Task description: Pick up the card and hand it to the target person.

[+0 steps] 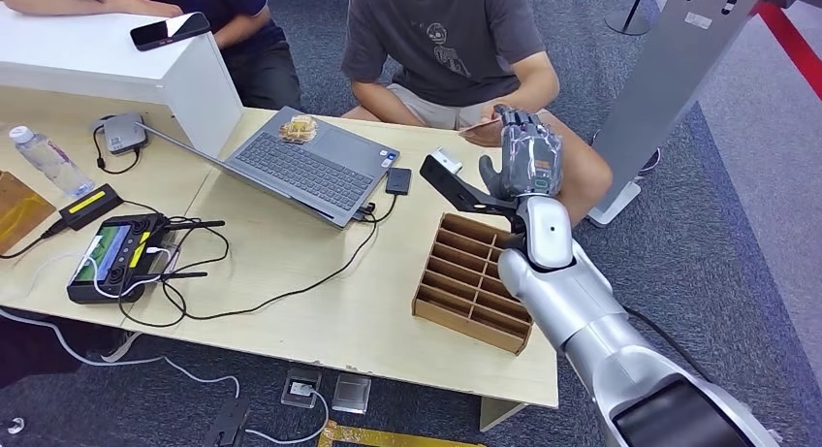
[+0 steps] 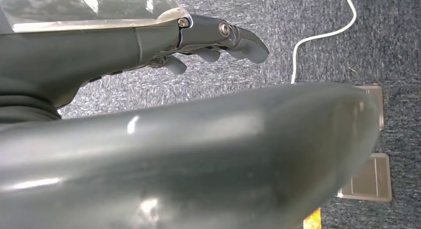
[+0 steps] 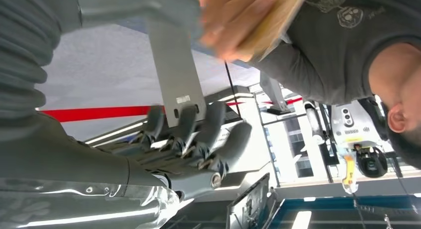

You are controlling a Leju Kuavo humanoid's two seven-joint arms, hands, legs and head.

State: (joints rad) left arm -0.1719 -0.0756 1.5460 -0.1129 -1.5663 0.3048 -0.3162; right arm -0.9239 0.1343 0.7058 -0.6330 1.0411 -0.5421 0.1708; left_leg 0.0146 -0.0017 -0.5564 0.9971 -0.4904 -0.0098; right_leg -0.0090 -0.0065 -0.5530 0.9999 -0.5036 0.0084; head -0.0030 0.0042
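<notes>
My right hand [image 1: 528,158] is raised past the table's far right edge, in front of the seated person in a grey shirt [image 1: 446,49]. Its fingers [image 3: 198,139] are extended close together and hold nothing. The thin tan card [image 3: 275,20] is in that person's hand [image 3: 226,20], a short way off my fingertips; from the head the card [image 1: 482,127] shows as a thin sliver just left of my hand. My left hand [image 2: 218,40] hangs low over grey carpet, its fingers loosely extended and holding nothing.
A wooden divider tray [image 1: 475,282] sits on the table [image 1: 320,316] under my right forearm. A laptop [image 1: 310,166], a controller with cables [image 1: 116,258] and a water bottle [image 1: 44,161] lie to the left. A second person [image 1: 233,20] sits behind a white box [image 1: 145,74]. A grey stand [image 1: 669,79] rises at right.
</notes>
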